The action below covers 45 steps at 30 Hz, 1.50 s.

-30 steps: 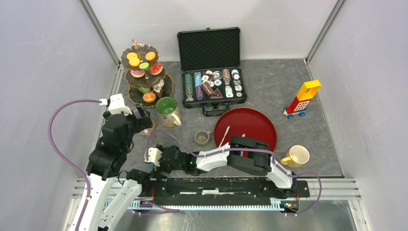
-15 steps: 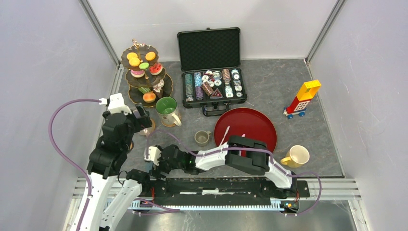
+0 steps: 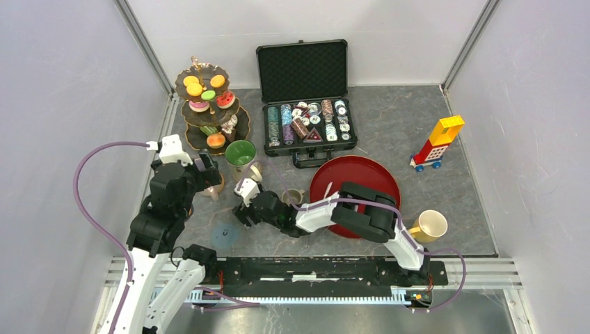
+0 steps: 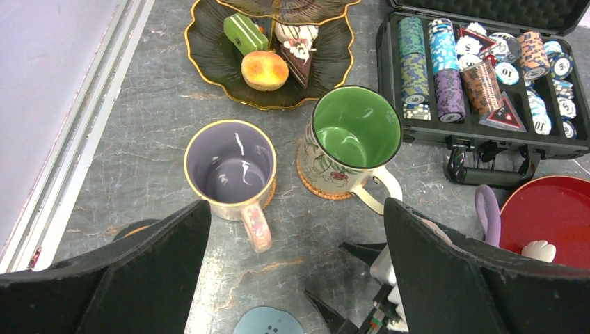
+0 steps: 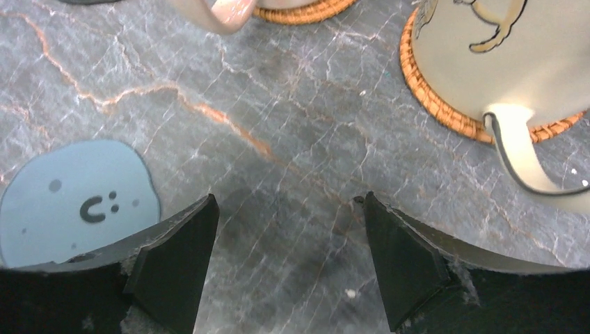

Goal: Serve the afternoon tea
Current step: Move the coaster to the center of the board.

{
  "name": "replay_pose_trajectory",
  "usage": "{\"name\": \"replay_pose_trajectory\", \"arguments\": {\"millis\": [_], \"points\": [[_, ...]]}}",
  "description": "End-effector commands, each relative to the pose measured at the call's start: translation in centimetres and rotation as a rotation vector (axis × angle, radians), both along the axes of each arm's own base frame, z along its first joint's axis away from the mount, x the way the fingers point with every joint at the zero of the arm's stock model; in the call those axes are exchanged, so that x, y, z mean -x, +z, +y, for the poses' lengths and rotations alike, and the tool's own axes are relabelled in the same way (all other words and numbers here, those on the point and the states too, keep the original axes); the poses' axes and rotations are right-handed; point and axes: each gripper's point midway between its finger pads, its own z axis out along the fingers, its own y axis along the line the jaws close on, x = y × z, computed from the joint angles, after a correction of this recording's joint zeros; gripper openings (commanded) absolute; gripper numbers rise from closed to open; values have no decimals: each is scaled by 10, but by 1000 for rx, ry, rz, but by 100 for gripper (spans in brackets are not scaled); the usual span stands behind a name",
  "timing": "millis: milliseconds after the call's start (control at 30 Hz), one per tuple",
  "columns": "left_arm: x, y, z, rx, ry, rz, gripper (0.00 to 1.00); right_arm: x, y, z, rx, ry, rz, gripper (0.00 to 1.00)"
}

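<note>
Left gripper (image 4: 296, 212): wide open, above the purple mug (image 4: 230, 169).
Right gripper (image 5: 289, 198): jaws apart over the surface (image 5: 292, 125), beside the blue coaster (image 5: 73, 198).

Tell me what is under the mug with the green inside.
A round woven coaster lies under the green mug; only its edge shows around the base. Its middle is covered by the mug, so anything else beneath cannot be seen.
</note>
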Motion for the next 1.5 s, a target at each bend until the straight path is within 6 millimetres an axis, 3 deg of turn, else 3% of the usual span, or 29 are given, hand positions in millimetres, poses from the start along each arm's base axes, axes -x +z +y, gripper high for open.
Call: {"name": "replay_pose_trajectory", "arguments": {"millis": [0, 167, 267, 367, 533, 700, 800, 1333, 1467], "points": [[-6, 6, -1, -24, -18, -30, 100, 18, -17, -19, 101, 40, 14, 84], [-5, -3, 3, -10, 26, 1, 100, 40, -3, -6, 32, 172, 26, 89], [-6, -1, 4, -9, 33, -4, 100, 64, 15, 8, -21, 313, -8, 98], [-7, 2, 1, -4, 17, -15, 100, 85, 27, 21, -56, 432, -40, 98], [-6, 0, 1, -13, 9, -11, 100, 101, 22, 32, -26, 484, -94, 98], [-4, 3, 0, -6, -3, -25, 100, 102, 30, 31, -77, 480, -101, 98], [-4, 4, -1, -4, -8, -31, 100, 106, 29, 41, -90, 507, -91, 98], [-1, 8, 0, -1, -8, -47, 100, 95, -11, 70, 20, 461, -53, 98], [0, 8, 0, 0, -9, -50, 100, 76, -20, 70, 58, 342, -45, 98]]}}
